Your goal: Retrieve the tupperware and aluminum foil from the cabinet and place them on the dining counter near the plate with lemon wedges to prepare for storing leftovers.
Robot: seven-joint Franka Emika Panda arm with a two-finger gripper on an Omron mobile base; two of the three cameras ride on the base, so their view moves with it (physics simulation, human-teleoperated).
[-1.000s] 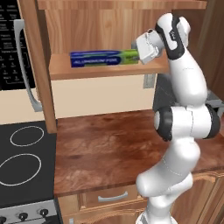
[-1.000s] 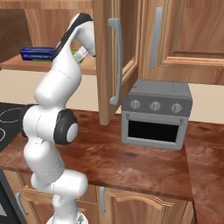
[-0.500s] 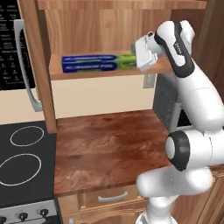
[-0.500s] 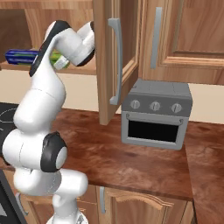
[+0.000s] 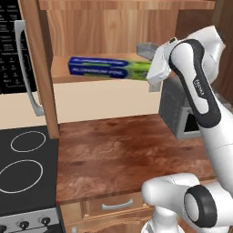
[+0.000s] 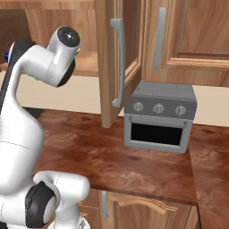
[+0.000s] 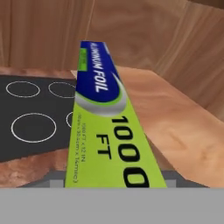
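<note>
Early going here: the pincer pinches the green end of the aluminum foil, carton stretching straight out ahead of the jaws, level with the cabinet shelf. The tupperware sits just behind the pincer, untouched. Neither item has reached the dining counter. Lettering reads "ALUMINUM FOIL" and "1000 FT".

a long slim blue carton of aluminium foil with a green near end runs up the middle — white lettering on the blue. a black stovetop with white rings lies left, light-brown wood shelf right.
</note>
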